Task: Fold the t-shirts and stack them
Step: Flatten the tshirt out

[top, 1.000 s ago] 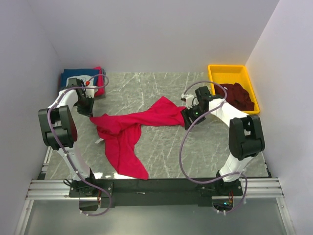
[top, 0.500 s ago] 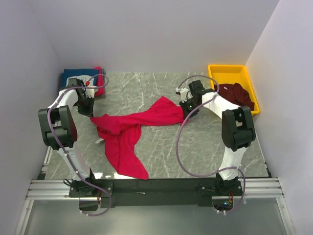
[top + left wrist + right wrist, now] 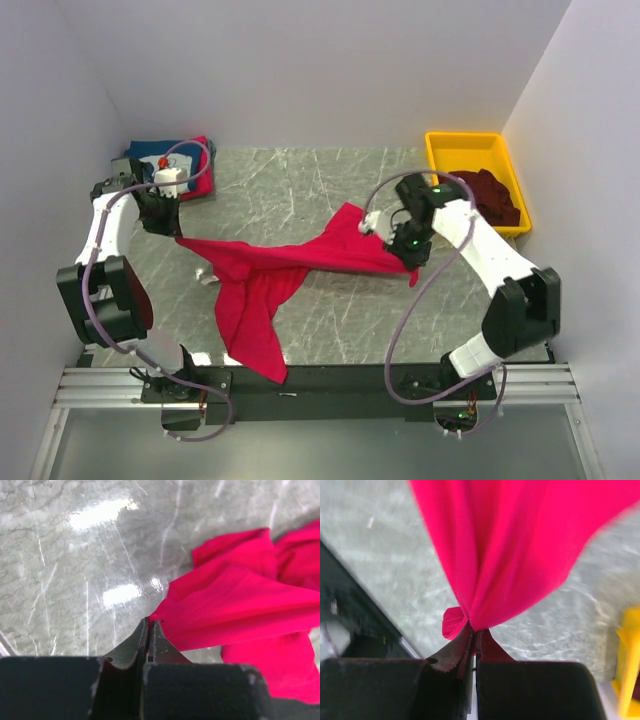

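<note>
The stretched t-shirt (image 3: 290, 258) spans the middle of the table (image 3: 330, 185), pinched at its left end by the left gripper (image 3: 170, 228) and at its right end by the right gripper (image 3: 408, 258). Its loose part trails toward the near edge, left of centre. The folded t-shirts (image 3: 196, 160) lie in the far left corner, and the bin (image 3: 447, 150) at the far right holds the heaped t-shirts (image 3: 490, 195).

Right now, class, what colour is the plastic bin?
Yellow bin; clearest in the top external view.
</note>
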You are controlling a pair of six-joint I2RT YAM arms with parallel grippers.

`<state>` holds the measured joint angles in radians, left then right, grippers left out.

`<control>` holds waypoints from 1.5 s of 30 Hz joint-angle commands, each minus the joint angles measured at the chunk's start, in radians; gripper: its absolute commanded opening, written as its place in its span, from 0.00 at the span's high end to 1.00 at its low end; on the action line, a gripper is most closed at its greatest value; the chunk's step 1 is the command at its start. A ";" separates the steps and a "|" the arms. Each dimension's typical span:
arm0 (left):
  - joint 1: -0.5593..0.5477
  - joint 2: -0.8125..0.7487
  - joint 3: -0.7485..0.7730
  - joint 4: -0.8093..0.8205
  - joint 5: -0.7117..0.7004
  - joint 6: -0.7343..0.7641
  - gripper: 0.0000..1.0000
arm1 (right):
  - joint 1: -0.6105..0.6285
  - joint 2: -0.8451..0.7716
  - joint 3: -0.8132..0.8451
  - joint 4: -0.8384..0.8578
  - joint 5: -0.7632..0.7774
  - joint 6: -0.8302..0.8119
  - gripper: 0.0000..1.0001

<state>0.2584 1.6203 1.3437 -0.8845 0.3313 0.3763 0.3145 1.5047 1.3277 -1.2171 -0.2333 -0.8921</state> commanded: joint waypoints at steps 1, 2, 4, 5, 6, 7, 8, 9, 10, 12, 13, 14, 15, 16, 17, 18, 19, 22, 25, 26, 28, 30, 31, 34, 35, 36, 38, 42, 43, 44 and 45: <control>0.018 -0.030 -0.009 -0.007 -0.009 0.093 1.00 | 0.083 0.133 -0.030 -0.208 0.155 -0.163 1.00; 0.016 -0.022 0.009 -0.011 -0.005 0.092 0.99 | 0.109 0.187 0.040 -0.197 0.154 -0.160 0.99; 0.016 0.007 0.028 -0.005 0.008 0.073 1.00 | 0.110 0.401 0.195 -0.223 0.106 -0.147 0.94; 0.015 0.019 0.050 -0.001 0.015 0.066 0.99 | 0.106 0.476 0.396 -0.228 0.104 -0.122 0.90; 0.016 0.047 0.064 0.001 0.021 0.055 0.99 | 0.103 0.546 0.501 -0.229 0.115 -0.075 0.72; 0.016 0.076 0.089 0.007 0.025 0.035 0.99 | 0.089 0.651 0.694 -0.228 0.150 -0.041 0.55; 0.016 0.076 0.101 0.007 0.025 0.030 0.99 | 0.089 0.690 0.776 -0.229 0.160 -0.041 0.55; 0.015 0.104 0.113 0.015 0.015 0.021 1.00 | 0.068 0.713 0.842 -0.228 0.155 -0.013 0.42; 0.016 0.116 0.124 0.018 0.012 0.010 0.99 | 0.055 0.715 0.876 -0.228 0.147 -0.010 0.38; 0.016 0.153 0.147 0.025 0.008 0.004 0.99 | 0.017 0.684 0.872 -0.217 0.095 0.017 0.30; 0.018 0.164 0.152 0.030 0.009 -0.002 0.99 | 0.002 0.643 0.852 -0.217 0.074 0.031 0.30; 0.018 0.170 0.155 0.036 0.014 -0.005 0.99 | -0.020 0.620 0.785 -0.211 0.005 0.042 0.30; 0.016 0.182 0.155 0.042 0.015 -0.011 0.99 | -0.038 0.596 0.745 -0.184 -0.029 0.071 0.30; 0.016 0.187 0.153 0.047 0.023 -0.019 0.99 | -0.076 0.547 0.702 -0.170 -0.073 0.082 0.30; 0.016 0.191 0.150 0.050 0.028 -0.020 0.99 | -0.093 0.523 0.629 -0.156 -0.108 0.114 0.31; 0.015 0.196 0.147 0.051 0.028 -0.022 0.99 | -0.110 0.505 0.598 -0.119 -0.176 0.136 0.31; 0.016 0.196 0.143 0.058 0.025 -0.023 0.99 | -0.133 0.484 0.576 -0.101 -0.204 0.162 0.31; 0.016 0.199 0.135 0.058 0.023 -0.020 0.99 | -0.153 0.505 0.576 -0.093 -0.332 0.283 0.34; 0.018 0.188 0.123 0.064 0.022 -0.022 1.00 | -0.153 0.531 0.574 -0.047 -0.400 0.450 0.34; 0.015 0.185 0.112 0.071 0.020 -0.022 0.99 | -0.152 0.532 0.565 -0.033 -0.409 0.519 0.34; 0.016 0.174 0.101 0.074 0.022 -0.027 0.99 | -0.146 0.528 0.542 0.049 -0.379 0.597 0.32; 0.016 0.167 0.084 0.085 0.028 -0.031 0.99 | -0.132 0.531 0.522 0.108 -0.342 0.671 0.30; 0.015 0.165 0.080 0.088 0.028 -0.037 1.00 | -0.127 0.541 0.522 0.117 -0.328 0.686 0.29; 0.015 0.158 0.068 0.098 0.034 -0.045 0.99 | -0.114 0.572 0.519 0.152 -0.258 0.733 0.28; 0.015 0.156 0.064 0.098 0.035 -0.043 0.99 | -0.108 0.578 0.519 0.159 -0.217 0.746 0.27; 0.016 0.155 0.063 0.099 0.035 -0.043 0.99 | -0.104 0.583 0.516 0.172 -0.203 0.749 0.27; 0.018 0.150 0.060 0.101 0.035 -0.042 0.99 | -0.094 0.603 0.510 0.185 -0.169 0.760 0.27; 0.018 0.147 0.054 0.105 0.035 -0.045 0.99 | -0.081 0.638 0.505 0.203 -0.115 0.766 0.27; 0.016 0.147 0.052 0.105 0.035 -0.043 0.99 | -0.078 0.652 0.508 0.202 -0.124 0.763 0.27; 0.015 0.145 0.051 0.107 0.035 -0.046 0.99 | -0.078 0.661 0.510 0.202 -0.132 0.771 0.27; 0.016 0.144 0.048 0.110 0.034 -0.045 0.99 | -0.077 0.670 0.510 0.202 -0.136 0.772 0.28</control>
<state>0.2710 1.8153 1.3987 -0.7994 0.3435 0.3443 0.2272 2.1605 1.8381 -1.0439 -0.3904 -0.1467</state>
